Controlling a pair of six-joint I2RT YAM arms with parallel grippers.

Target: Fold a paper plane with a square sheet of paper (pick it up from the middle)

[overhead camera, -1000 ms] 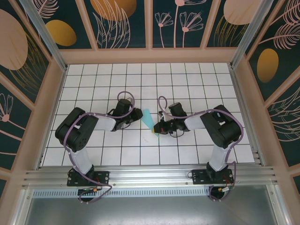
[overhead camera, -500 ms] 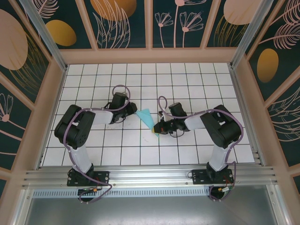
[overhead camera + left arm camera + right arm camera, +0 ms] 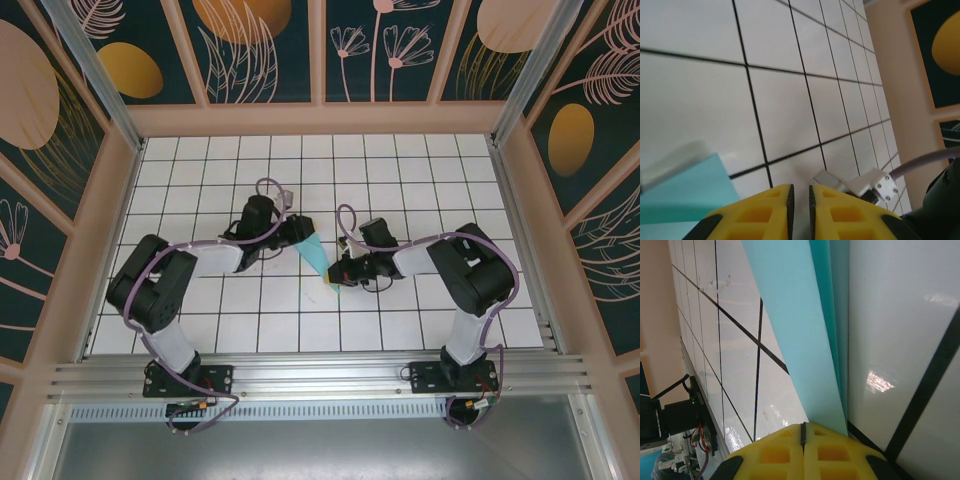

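Two grippers work the paper plane (image 3: 318,256), which lies flat on the white tiled table (image 3: 420,170), mid-scene, its narrow tip pointing near. The left gripper (image 3: 297,233) sits at the wide far-left end, yellow fingers (image 3: 765,212) barely ajar and nothing between them. The right gripper (image 3: 336,273) is pressed fully closed at the near tip; whether it pinches the paper I cannot tell.

Paper plane (image 3: 317,256) apparently lies between the right gripper's jaws.
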